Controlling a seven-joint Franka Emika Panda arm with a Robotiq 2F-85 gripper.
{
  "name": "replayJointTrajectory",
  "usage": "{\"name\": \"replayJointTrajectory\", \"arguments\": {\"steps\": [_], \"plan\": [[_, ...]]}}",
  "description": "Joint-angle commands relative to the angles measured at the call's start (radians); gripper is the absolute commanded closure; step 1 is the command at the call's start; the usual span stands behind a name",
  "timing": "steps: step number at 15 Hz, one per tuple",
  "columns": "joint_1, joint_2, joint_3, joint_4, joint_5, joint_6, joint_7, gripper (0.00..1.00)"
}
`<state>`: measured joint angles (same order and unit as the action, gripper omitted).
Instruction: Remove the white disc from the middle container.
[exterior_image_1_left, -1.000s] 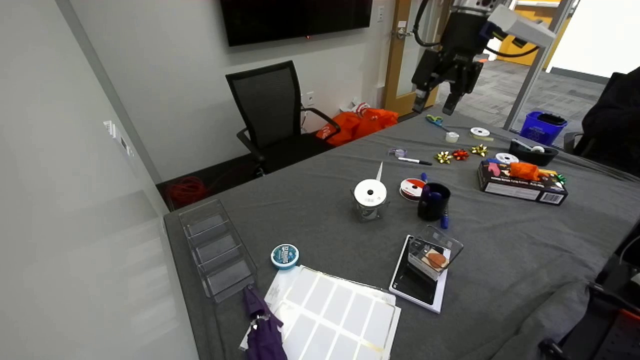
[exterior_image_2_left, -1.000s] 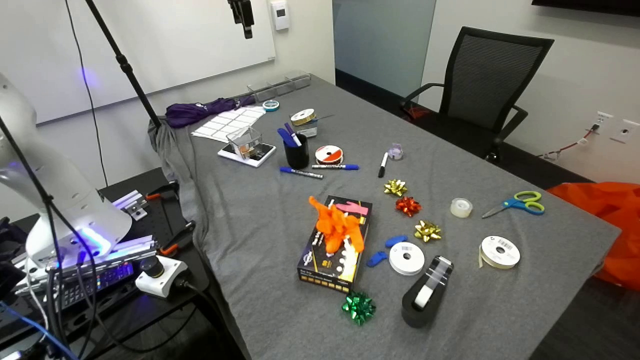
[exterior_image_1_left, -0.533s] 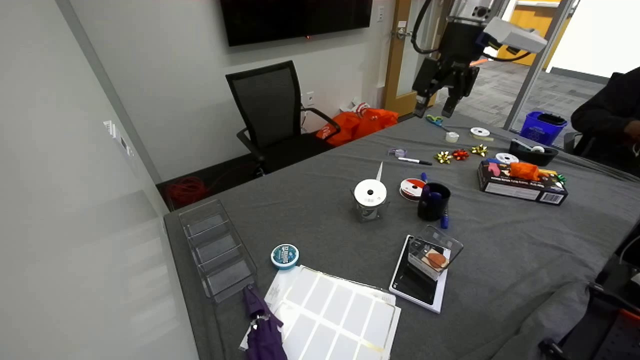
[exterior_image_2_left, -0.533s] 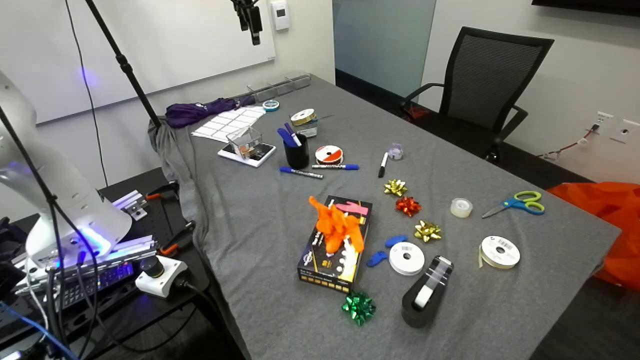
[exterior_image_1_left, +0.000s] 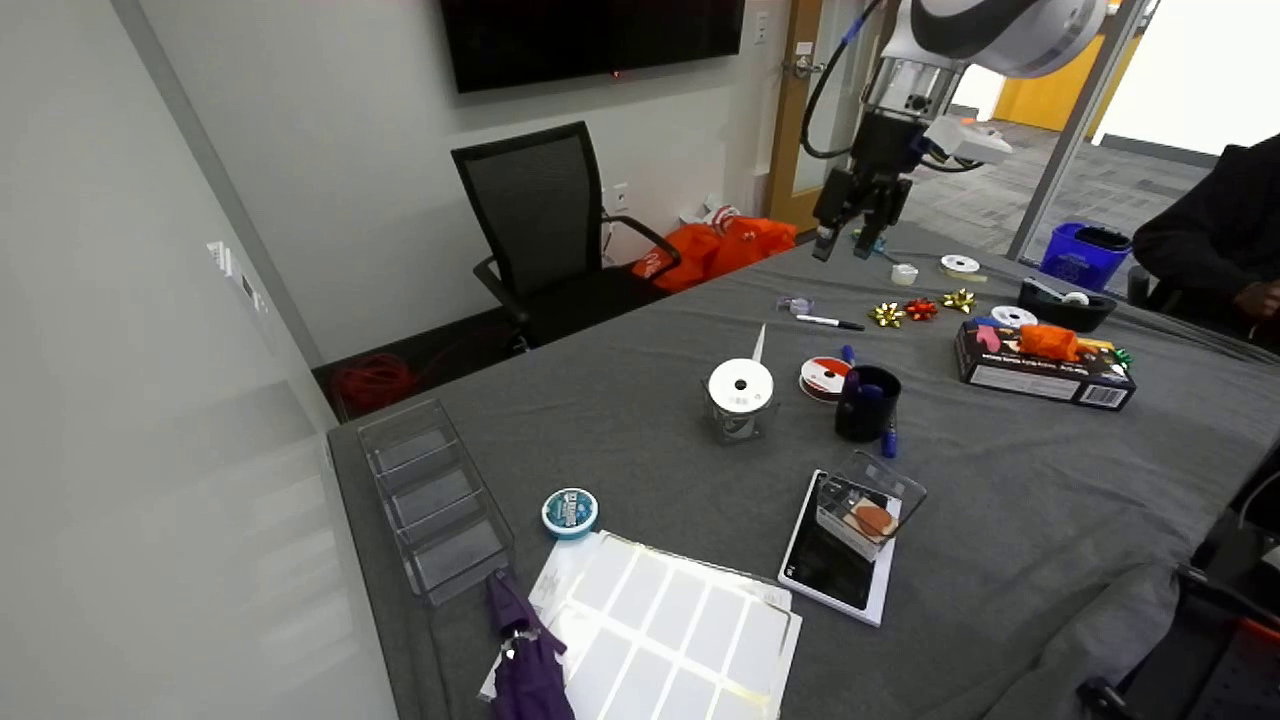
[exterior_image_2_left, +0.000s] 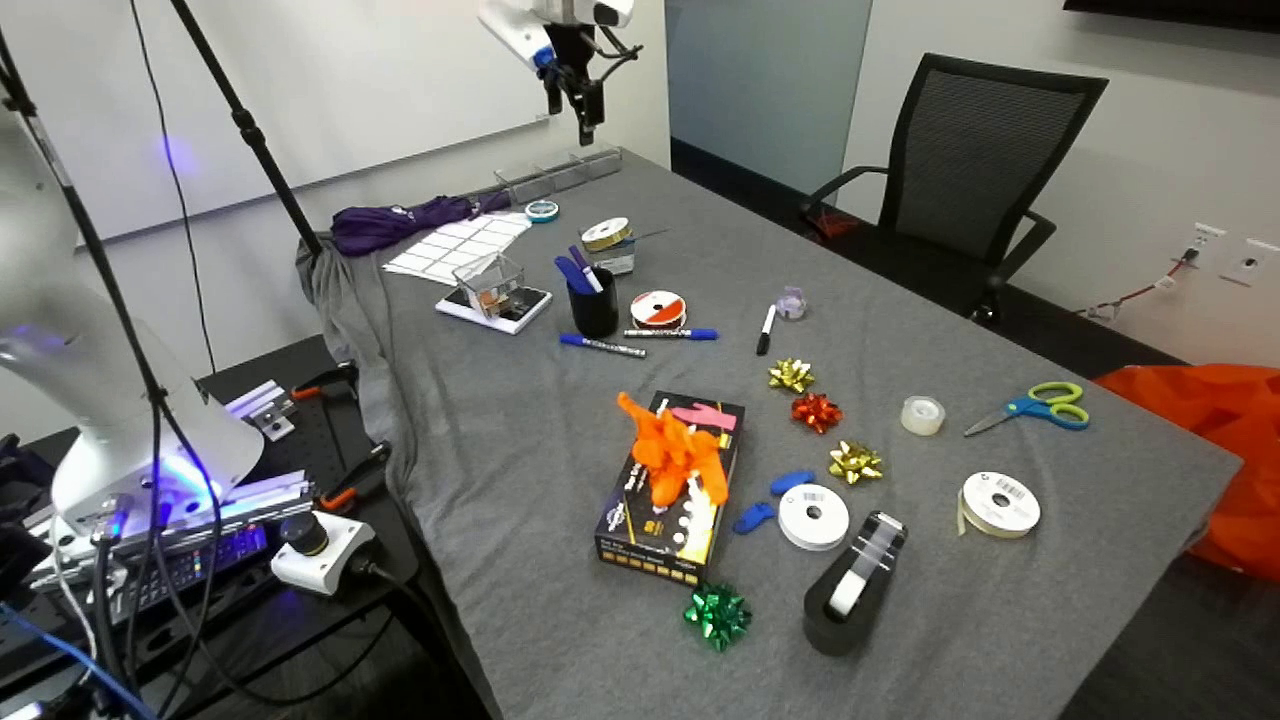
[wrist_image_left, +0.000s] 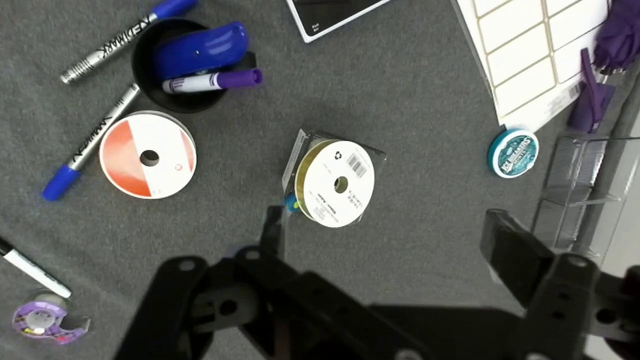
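Fingers (wrist_image_left: 515, 252), black: wide apart, nothing held, well above grey cloth worktop (wrist_image_left: 425, 90). Flat white round disc (wrist_image_left: 326, 185) w/ dark ctr hole sits atop short see-through container (exterior_image_1_left: 738, 428). Disc below fingers, L of gap mid in wrist view; prob. needs descent + re-centring.

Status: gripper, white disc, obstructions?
Gripper open, holding nothing. White disc atop middle container, not grasped. Nothing seen covering it; black cup nearby, possible snag.
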<state>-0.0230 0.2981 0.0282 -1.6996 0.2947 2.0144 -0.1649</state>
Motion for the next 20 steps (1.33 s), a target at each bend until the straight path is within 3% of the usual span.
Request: {"name": "replayJointTrajectory", "arguments": {"steps": [1, 12, 18, 20], "plan": [[-0.045, 0.117, 0.009, 0.098, 0.050, -0.043, -0.053, 0.00], [-0.110, 0.267, 0.054, 0.182, 0.200, -0.097, -0.146, 0.00], [-0.128, 0.364, 0.079, 0.257, 0.192, -0.030, -0.277, 0.00], [-0.117, 0.331, 0.070, 0.219, 0.174, -0.047, -0.221, 0.00]]}}
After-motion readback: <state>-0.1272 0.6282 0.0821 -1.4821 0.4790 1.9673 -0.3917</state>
